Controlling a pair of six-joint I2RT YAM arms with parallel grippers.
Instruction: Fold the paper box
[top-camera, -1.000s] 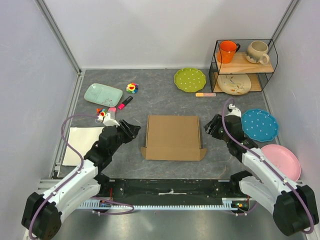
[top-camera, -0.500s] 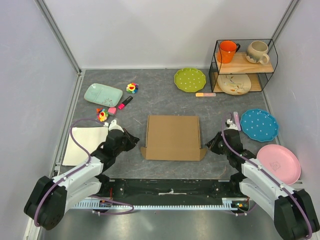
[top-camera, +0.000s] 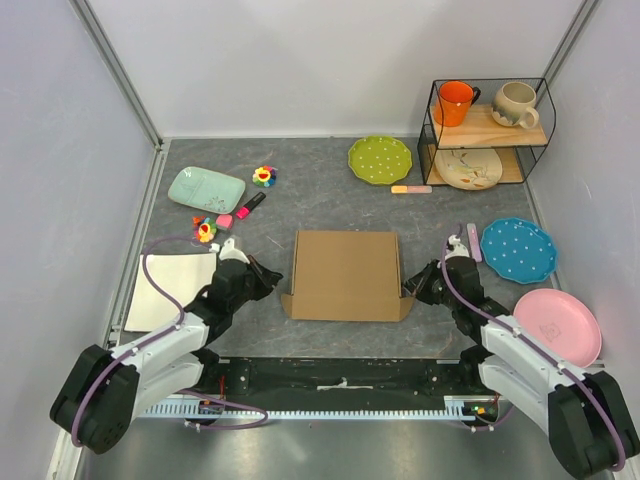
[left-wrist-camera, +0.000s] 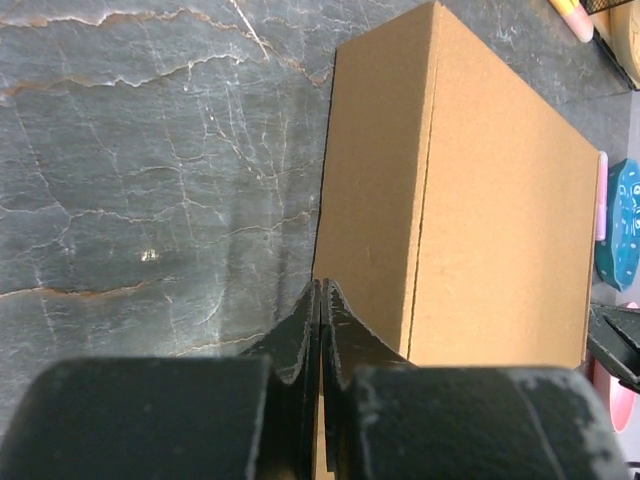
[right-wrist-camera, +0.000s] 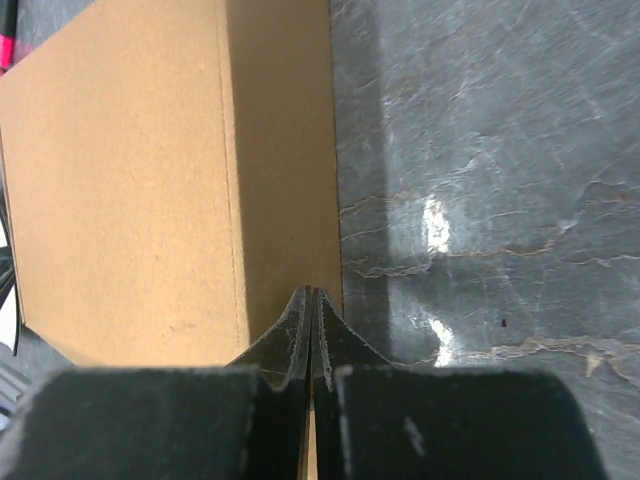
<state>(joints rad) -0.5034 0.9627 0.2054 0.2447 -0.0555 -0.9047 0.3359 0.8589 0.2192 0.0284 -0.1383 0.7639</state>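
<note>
The grey tabletop (top-camera: 330, 190) carries the paper box (top-camera: 345, 272), lying flat near the centre. The left tool (left-wrist-camera: 320, 292) and right tool (right-wrist-camera: 310, 296) are clenched, each empty beside one side of the box. Uneven pushing could tear a tab or skew the box.

Dark grey marbled desk (top-camera: 320, 200). Centre: brown cardboard paper box (top-camera: 345, 273), lying flat. Left edge: white flat board (top-camera: 165, 290). Far left: mint-green rectangular tray (top-camera: 206, 188), pink marker (top-camera: 250, 205). Far side: green dotted plate (top-camera: 380, 159), black wire rack (top-camera: 487, 135). Right: blue dotted plate (top-camera: 518, 250), pink plate (top-camera: 560, 325).
</note>
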